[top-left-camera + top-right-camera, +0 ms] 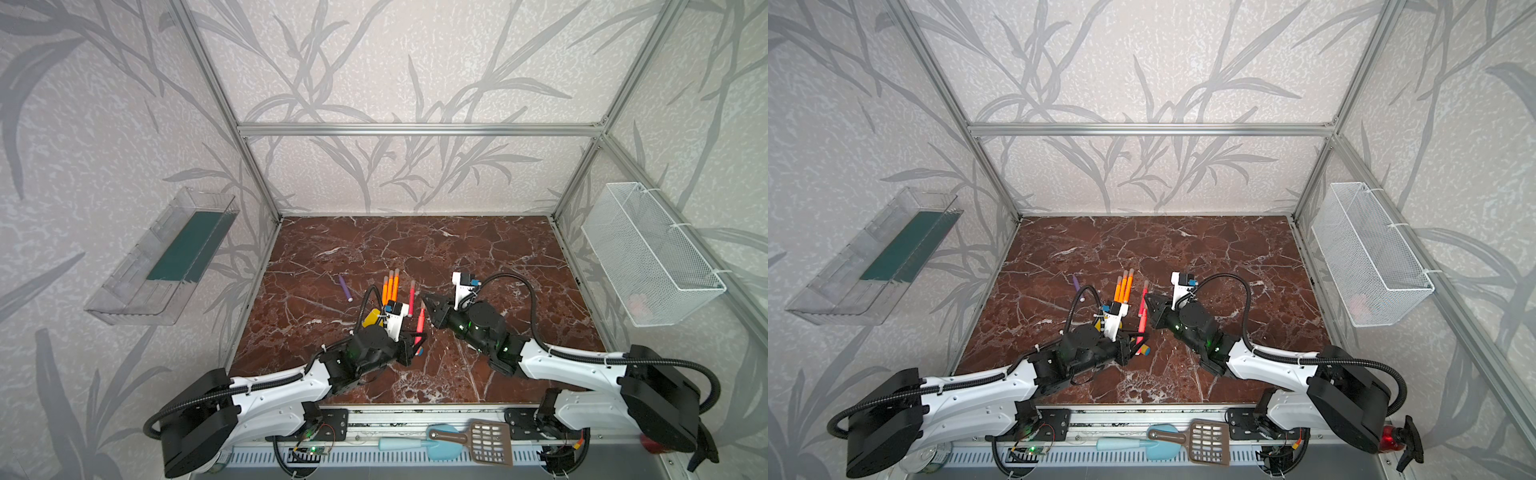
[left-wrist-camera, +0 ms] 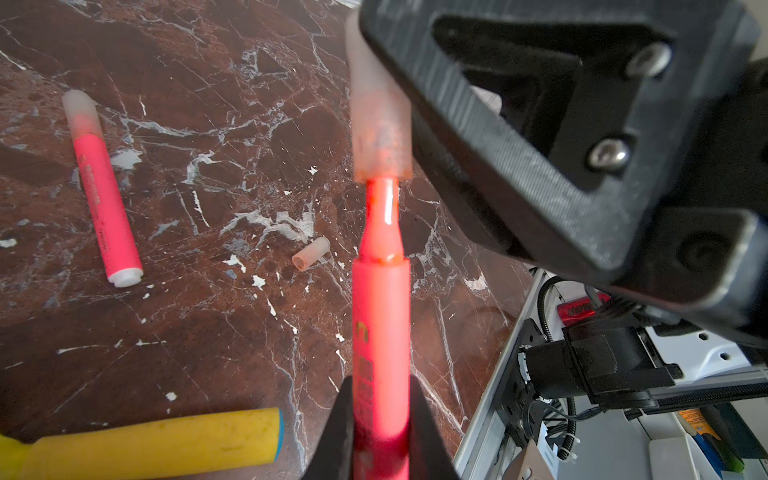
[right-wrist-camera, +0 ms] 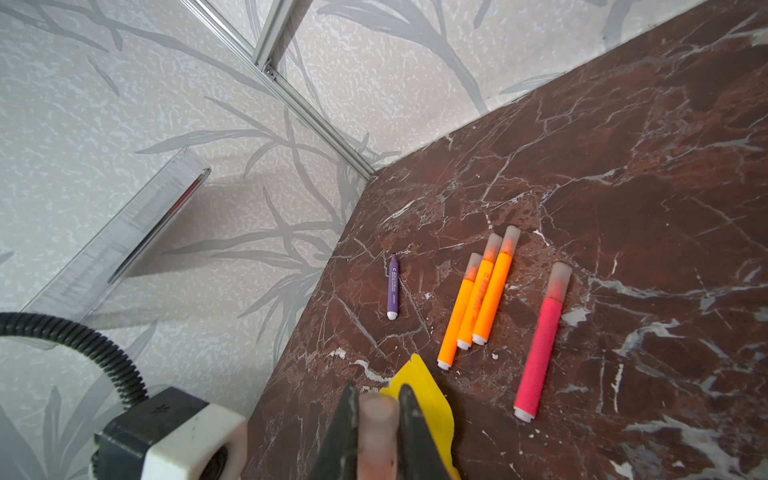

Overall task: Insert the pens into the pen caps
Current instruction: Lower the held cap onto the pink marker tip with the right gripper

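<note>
The left claw (image 2: 380, 419) is pinched tight on the barrel of a pinkish-red marker pen (image 2: 380, 316), tip pointing out ahead of it. The right claw (image 3: 378, 399), clamped just as tight on a short translucent pinkish cap (image 2: 380, 137), meets it head-on: the tip sits inside the cap's mouth, the narrow neck bare. On the brown marble tabletop (image 2: 208, 353) beside the left claw lie a loose cap (image 2: 311, 254) and a capped pinkish-red pen (image 2: 104, 187); beyond the right claw, three capped orange pens (image 3: 478, 299) and an uncapped purple pen (image 3: 392, 286).
</note>
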You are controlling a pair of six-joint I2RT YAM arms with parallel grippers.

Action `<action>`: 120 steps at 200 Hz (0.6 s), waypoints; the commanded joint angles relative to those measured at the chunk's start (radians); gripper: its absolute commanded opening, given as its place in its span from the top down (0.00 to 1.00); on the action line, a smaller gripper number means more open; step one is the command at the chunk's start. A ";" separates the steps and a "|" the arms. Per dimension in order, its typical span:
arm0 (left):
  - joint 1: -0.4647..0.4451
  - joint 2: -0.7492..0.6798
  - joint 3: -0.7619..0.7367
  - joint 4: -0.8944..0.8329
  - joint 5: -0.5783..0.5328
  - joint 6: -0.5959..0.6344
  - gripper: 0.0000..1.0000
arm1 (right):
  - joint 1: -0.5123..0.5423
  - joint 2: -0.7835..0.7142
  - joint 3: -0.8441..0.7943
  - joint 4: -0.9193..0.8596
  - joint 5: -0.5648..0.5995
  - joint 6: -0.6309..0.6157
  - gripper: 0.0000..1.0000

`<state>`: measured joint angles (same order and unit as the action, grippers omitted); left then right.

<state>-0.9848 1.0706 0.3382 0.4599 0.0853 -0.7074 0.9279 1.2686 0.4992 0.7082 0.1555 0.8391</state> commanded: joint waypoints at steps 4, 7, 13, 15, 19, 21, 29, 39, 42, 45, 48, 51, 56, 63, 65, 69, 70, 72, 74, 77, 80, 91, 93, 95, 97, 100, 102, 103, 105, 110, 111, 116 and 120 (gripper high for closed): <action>0.000 -0.017 0.001 0.020 -0.055 0.015 1.00 | -0.003 -0.019 -0.033 0.017 -0.062 0.046 1.00; 0.000 -0.018 0.003 0.017 -0.059 0.017 1.00 | -0.003 -0.021 -0.035 0.018 -0.067 0.050 1.00; -0.001 -0.019 0.003 0.013 -0.067 0.019 1.00 | -0.001 -0.025 -0.042 0.017 -0.074 0.059 1.00; 0.000 -0.020 0.004 0.013 -0.069 0.020 1.00 | -0.001 -0.027 -0.043 0.017 -0.076 0.060 1.00; 0.000 -0.020 0.003 0.010 -0.073 0.021 1.00 | -0.001 -0.031 -0.047 0.018 -0.080 0.065 1.00; 0.000 -0.020 0.003 0.009 -0.075 0.022 1.00 | 0.000 -0.033 -0.050 0.017 -0.083 0.067 1.00; 0.000 -0.021 0.004 0.008 -0.082 0.026 1.00 | 0.003 -0.046 -0.060 0.017 -0.091 0.073 1.00; 0.000 -0.020 0.006 0.004 -0.086 0.028 1.00 | 0.014 -0.061 -0.068 0.008 -0.089 0.072 1.00; 0.000 -0.020 0.006 0.004 -0.087 0.029 1.00 | 0.017 -0.065 -0.069 0.005 -0.086 0.072 1.00; -0.001 -0.019 0.008 0.003 -0.088 0.029 1.00 | 0.020 -0.069 -0.070 0.002 -0.084 0.071 1.00; 0.000 -0.018 0.008 0.002 -0.088 0.031 1.00 | 0.026 -0.075 -0.072 -0.004 -0.081 0.069 1.00; 0.000 -0.017 0.009 0.003 -0.088 0.031 1.00 | 0.030 -0.078 -0.073 -0.007 -0.078 0.066 1.00; 0.000 -0.016 0.011 0.003 -0.087 0.031 1.00 | 0.036 -0.084 -0.073 -0.011 -0.074 0.061 1.00; 0.000 -0.012 0.013 0.006 -0.085 0.032 1.00 | 0.044 -0.090 -0.074 -0.019 -0.066 0.056 1.00; 0.000 -0.011 0.014 0.008 -0.083 0.033 1.00 | 0.044 -0.091 -0.074 -0.021 -0.064 0.056 1.00; 0.000 -0.009 0.016 0.011 -0.078 0.034 1.00 | 0.045 -0.093 -0.073 -0.023 -0.063 0.054 1.00; 0.000 -0.008 0.016 0.012 -0.077 0.035 1.00 | 0.045 -0.093 -0.073 -0.024 -0.063 0.054 1.00; 0.000 -0.007 0.018 0.013 -0.074 0.035 1.00 | 0.045 -0.094 -0.074 -0.024 -0.062 0.054 1.00; 0.000 -0.005 0.018 0.016 -0.071 0.037 1.00 | 0.045 -0.094 -0.074 -0.024 -0.061 0.053 1.00; 0.000 -0.003 0.020 0.018 -0.068 0.037 1.00 | 0.045 -0.094 -0.074 -0.023 -0.061 0.053 1.00; 0.000 -0.001 0.020 0.020 -0.064 0.038 1.00 | 0.045 -0.094 -0.073 -0.023 -0.058 0.052 1.00; -0.001 0.007 0.024 0.025 -0.051 0.043 1.00 | 0.045 -0.091 -0.069 -0.024 -0.056 0.048 1.00; 0.000 0.008 0.025 0.026 -0.049 0.043 1.00 | 0.044 -0.090 -0.069 -0.024 -0.056 0.048 1.00; 0.000 0.010 0.026 0.026 -0.047 0.044 1.00 | 0.045 -0.088 -0.066 -0.025 -0.057 0.045 1.00; 0.000 0.011 0.026 0.026 -0.045 0.044 1.00 | 0.045 -0.087 -0.065 -0.026 -0.057 0.044 1.00; 0.000 0.013 0.028 0.026 -0.041 0.045 1.00 | 0.044 -0.084 -0.061 -0.029 -0.059 0.044 1.00; 0.000 0.014 0.028 0.026 -0.041 0.045 1.00 | 0.044 -0.082 -0.059 -0.031 -0.060 0.044 1.00; 0.000 0.015 0.028 0.026 -0.040 0.045 1.00 | 0.044 -0.081 -0.057 -0.031 -0.061 0.043 1.00; 0.001 0.015 0.029 0.026 -0.038 0.045 1.00 | 0.044 -0.079 -0.054 -0.034 -0.062 0.043 1.00; 0.000 0.017 0.031 0.026 -0.035 0.044 1.00 | 0.045 -0.072 -0.047 -0.040 -0.066 0.044 1.00; 0.000 0.017 0.030 0.026 -0.035 0.044 1.00 | 0.045 -0.070 -0.046 -0.041 -0.068 0.044 1.00; 0.000 0.016 0.030 0.026 -0.034 0.045 1.00 | 0.045 -0.064 -0.040 -0.049 -0.072 0.045 1.00; 0.000 0.015 0.031 0.028 -0.033 0.046 1.00 | 0.045 -0.054 -0.030 -0.057 -0.078 0.045 1.00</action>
<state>-0.9939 1.0801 0.3382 0.4408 0.0738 -0.6689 0.9493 1.1965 0.4370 0.6971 0.1356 0.8898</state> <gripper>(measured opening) 0.156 0.148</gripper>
